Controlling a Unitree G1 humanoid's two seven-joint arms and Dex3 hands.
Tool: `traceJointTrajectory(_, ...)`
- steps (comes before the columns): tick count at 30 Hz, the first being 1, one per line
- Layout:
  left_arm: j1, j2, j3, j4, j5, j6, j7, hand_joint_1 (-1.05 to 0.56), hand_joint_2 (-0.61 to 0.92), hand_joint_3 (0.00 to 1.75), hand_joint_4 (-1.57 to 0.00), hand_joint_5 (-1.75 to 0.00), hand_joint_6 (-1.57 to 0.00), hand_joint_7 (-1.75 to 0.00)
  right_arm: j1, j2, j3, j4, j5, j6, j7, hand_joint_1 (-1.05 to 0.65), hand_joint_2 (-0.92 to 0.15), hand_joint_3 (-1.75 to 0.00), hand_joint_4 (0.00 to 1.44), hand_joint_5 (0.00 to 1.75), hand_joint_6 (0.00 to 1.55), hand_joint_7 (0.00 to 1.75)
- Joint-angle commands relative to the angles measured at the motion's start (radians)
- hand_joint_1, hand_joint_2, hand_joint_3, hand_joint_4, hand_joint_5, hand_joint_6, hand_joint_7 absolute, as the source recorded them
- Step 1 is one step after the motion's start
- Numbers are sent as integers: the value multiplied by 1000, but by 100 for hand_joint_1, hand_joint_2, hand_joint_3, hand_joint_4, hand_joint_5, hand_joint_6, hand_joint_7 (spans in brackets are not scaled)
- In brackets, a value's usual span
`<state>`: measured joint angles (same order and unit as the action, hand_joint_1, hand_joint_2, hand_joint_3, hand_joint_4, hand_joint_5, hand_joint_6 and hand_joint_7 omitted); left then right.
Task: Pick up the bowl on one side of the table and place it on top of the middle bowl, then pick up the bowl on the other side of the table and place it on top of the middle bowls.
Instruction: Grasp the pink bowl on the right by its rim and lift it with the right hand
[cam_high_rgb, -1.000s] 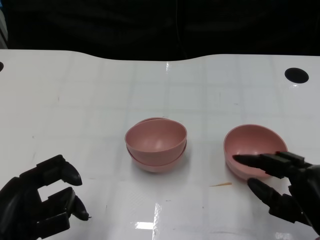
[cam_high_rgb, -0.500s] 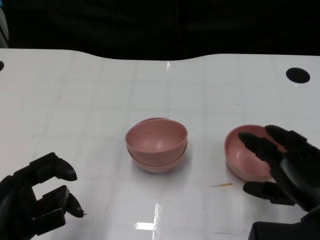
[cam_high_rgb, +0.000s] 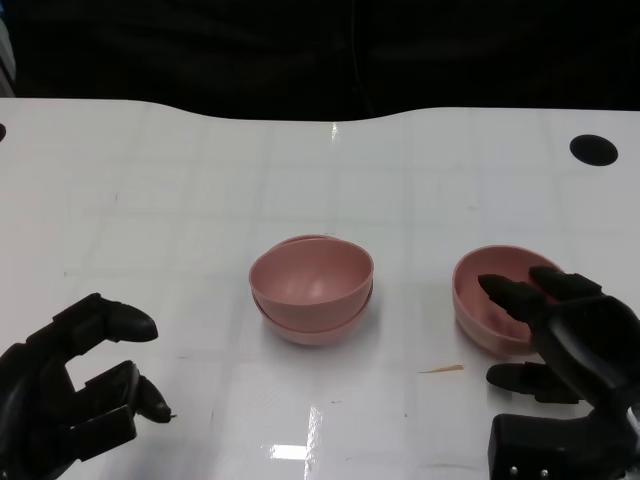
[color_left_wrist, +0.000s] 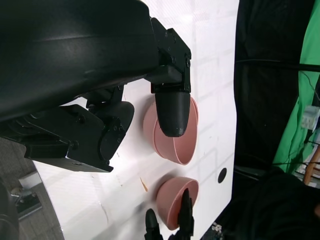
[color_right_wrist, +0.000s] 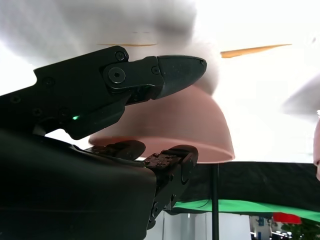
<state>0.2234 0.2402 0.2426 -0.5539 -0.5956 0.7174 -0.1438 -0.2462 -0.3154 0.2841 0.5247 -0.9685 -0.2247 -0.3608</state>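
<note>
The right hand straddles the rim of the side bowl on the tabletop – fingers apparently not yet clamped, left hand loosely spread and empty – so a shallow pinch could tip it (the middle stack stands near).

Head view: right hand covers near rim of right bowl; contact w/ rim possibly made, can't confirm. Lower bowl of middle stack mostly hidden by upper bowl. Left hand cut off at frame edge.
</note>
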Motion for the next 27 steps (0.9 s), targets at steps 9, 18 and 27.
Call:
traceJointTrajectory(9,-6,-18,2,-29,2,33,40,29,92,140,-54,-175,-24,-175,-143,3,94,292,73,-75,-158,-60,-92,-22,50,7,51,5)
traceJointTrajectory(18,-15,-28,-7,-33,11,43,60,29,92,139,-56,-175,-25,-175,-233,1,122,467,146,-296,-354,-18,-92,-36,85,164,84,129)
traceJointTrajectory(27,-29,-37,-10,-23,13,52,72,28,92,138,-55,-175,-25,-175,-260,-114,115,226,215,-345,-60,-24,-90,-37,82,175,58,175)
